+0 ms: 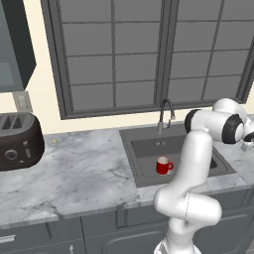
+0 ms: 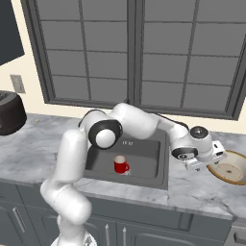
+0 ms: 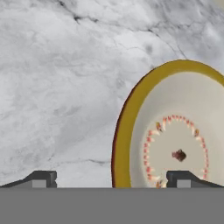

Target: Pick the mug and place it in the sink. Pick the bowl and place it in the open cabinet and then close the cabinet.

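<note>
I hold the gripper (image 3: 111,179) wide open and empty over the marble counter (image 3: 65,87), one fingertip above the bowl (image 2: 230,168) rim. The mug (image 2: 120,165) stands upright in the sink (image 2: 144,149).

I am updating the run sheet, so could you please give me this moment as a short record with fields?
mug: upright in the sink, red, handle to one side
bowl: on the marble counter to the right of the sink, not lifted
gripper: open, above the bowl's near rim, one fingertip over the bowl, the other over bare counter
toaster: on the counter far left of the sink
faucet: behind the sink
task stage: mug placed; bowl not yet grasped
</note>
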